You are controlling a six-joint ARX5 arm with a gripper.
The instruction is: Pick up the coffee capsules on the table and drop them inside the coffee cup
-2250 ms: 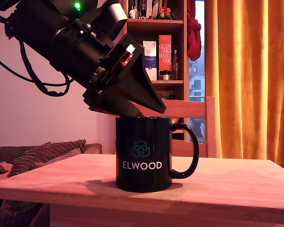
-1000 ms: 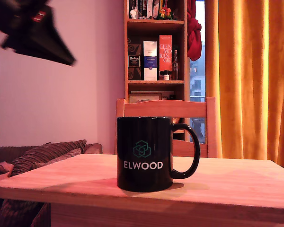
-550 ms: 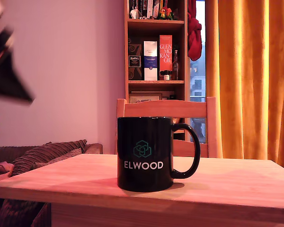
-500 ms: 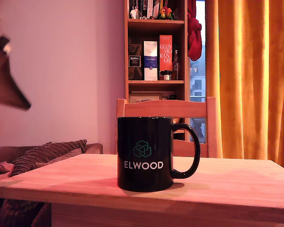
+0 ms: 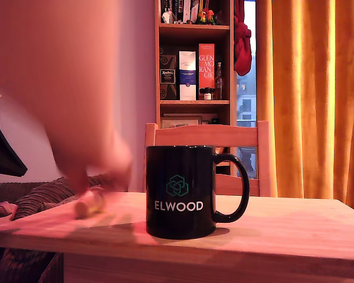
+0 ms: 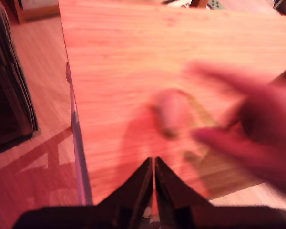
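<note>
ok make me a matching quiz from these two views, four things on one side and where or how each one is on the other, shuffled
Things
1. coffee cup
2. person's hand
3. claw
4. capsule

Descriptions
A. blurred, reaching down to the table
B. black tips together, off the table edge
C. upright, handle toward the exterior view's right
D. small and blurred, lying on the wood under the fingers

Pairs: 1-C, 2-A, 3-B, 4-D
</note>
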